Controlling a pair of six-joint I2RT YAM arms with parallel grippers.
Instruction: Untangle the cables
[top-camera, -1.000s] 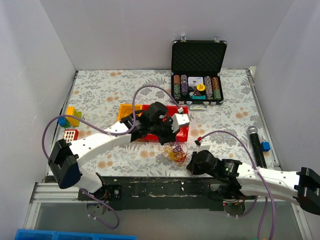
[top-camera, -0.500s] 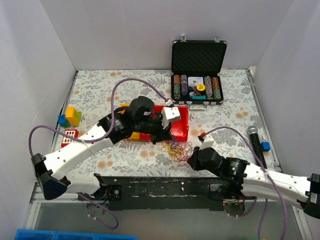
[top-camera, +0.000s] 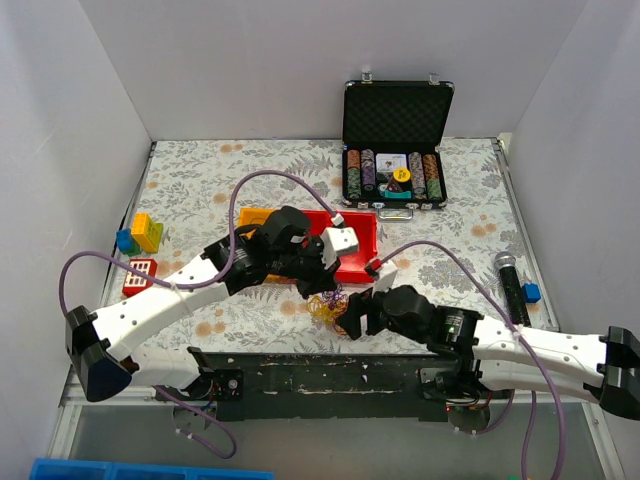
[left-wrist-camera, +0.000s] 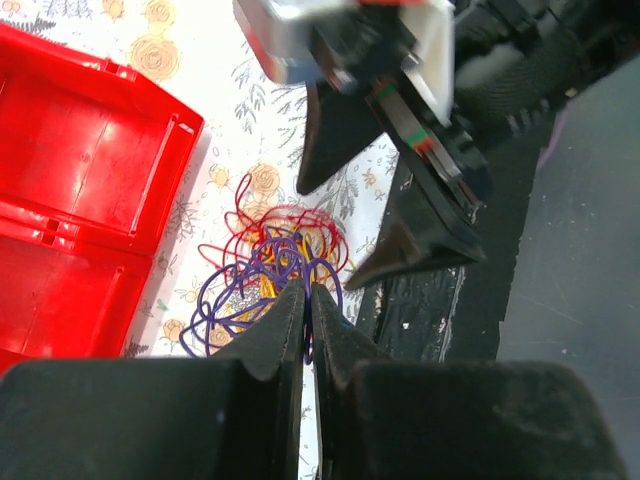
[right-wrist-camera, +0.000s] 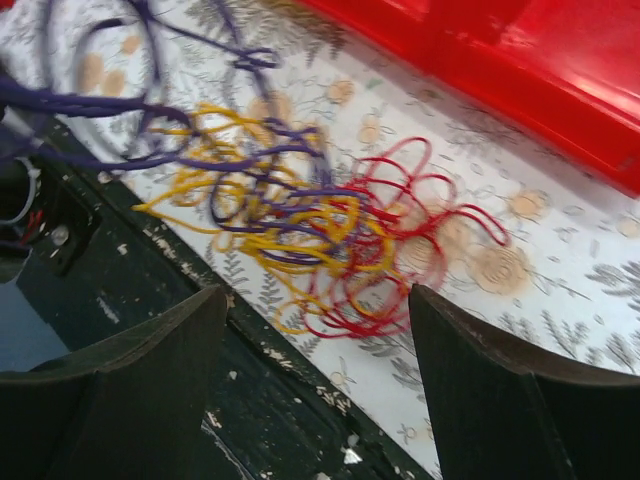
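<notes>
The cables (top-camera: 328, 305) are a loose snarl of purple, yellow and red wire on the floral table, close to its near edge. My left gripper (top-camera: 318, 288) reaches down onto them from the left. In the left wrist view it (left-wrist-camera: 308, 290) is shut on a purple strand, with the rest of the cables (left-wrist-camera: 268, 262) spread just beyond the tips. My right gripper (top-camera: 352, 312) stands open right beside the snarl. In the right wrist view its jaws (right-wrist-camera: 318, 296) gape wide with nothing between them, and the cables (right-wrist-camera: 320, 225) lie just ahead.
A red tray (top-camera: 358, 256) sits directly behind the cables, with a yellow piece (top-camera: 252, 214) at its left. An open case of poker chips (top-camera: 397, 150) stands at the back. A microphone (top-camera: 511, 285) lies at the right, toy blocks (top-camera: 145, 232) at the left. The dark front strip (top-camera: 330, 365) borders the table.
My right gripper has opened, let go of the cables and shifted left. The left gripper, still shut on the purple strand, has dragged the snarl a little left.
</notes>
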